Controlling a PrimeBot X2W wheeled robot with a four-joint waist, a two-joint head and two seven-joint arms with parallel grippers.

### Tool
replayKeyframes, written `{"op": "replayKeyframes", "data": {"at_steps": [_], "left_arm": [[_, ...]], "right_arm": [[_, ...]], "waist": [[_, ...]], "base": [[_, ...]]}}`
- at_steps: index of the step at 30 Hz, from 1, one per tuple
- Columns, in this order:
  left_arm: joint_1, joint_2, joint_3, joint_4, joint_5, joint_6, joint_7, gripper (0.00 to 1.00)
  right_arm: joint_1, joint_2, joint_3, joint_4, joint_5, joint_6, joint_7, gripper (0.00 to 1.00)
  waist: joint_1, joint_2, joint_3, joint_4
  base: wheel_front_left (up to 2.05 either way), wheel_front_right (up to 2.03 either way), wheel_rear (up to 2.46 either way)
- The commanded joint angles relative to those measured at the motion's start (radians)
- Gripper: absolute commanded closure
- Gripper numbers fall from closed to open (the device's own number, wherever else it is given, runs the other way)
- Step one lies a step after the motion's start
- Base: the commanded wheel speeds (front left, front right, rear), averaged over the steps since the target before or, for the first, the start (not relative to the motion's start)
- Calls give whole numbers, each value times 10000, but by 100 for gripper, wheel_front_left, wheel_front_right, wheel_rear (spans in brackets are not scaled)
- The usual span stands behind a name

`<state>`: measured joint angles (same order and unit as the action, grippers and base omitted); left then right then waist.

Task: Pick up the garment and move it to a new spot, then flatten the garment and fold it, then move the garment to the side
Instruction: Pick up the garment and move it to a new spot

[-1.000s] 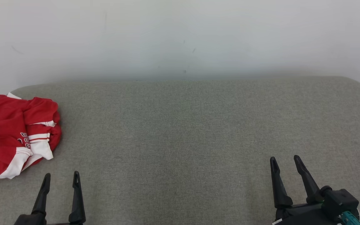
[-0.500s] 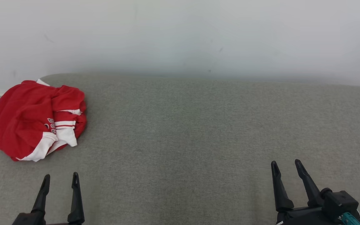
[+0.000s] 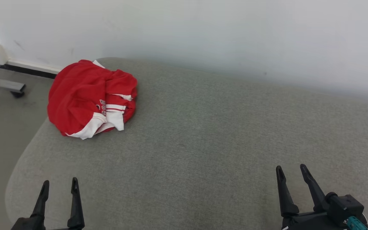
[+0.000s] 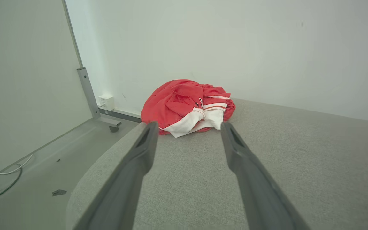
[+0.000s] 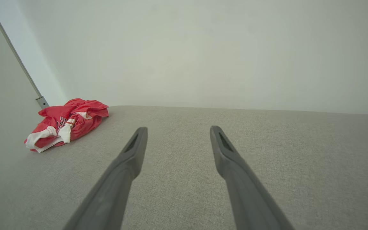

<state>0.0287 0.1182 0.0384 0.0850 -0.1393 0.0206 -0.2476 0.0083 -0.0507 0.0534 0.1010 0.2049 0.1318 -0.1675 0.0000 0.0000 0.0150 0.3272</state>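
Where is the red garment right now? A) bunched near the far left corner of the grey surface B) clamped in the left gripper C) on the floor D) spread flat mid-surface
A: the garment lies crumpled at the far left corner of the grey surface, apart from the open left gripper.

Open grey cushion (image 3: 203, 143) stretches wide from its near edge to the wall (image 3: 203, 32). The crumpled red shirt (image 3: 85, 95) sits at the far left corner, close to that wall.
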Motion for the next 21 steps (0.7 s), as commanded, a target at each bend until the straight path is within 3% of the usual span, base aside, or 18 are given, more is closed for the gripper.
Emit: {"op": "replayKeyframes", "data": {"at_steps": [1, 12, 21], "left_arm": [[-74, 41, 0, 32, -70, 31, -58, 0], [132, 88, 43, 64, -111, 142, -117, 0], [221, 75, 221, 32, -226, 273, -167, 0]], "right_arm": [[5, -3, 18, 15, -38, -21, -8, 0], [63, -1, 144, -61, -126, -21, 16, 0], [-104, -134, 312, -96, -68, -21, 124, 0]], "waist": [[0, 0, 18, 721], [0, 0, -54, 1754], [0, 0, 55, 1832]], "base": [[0, 0, 0], [0, 0, 0], [0, 0, 0]]}}
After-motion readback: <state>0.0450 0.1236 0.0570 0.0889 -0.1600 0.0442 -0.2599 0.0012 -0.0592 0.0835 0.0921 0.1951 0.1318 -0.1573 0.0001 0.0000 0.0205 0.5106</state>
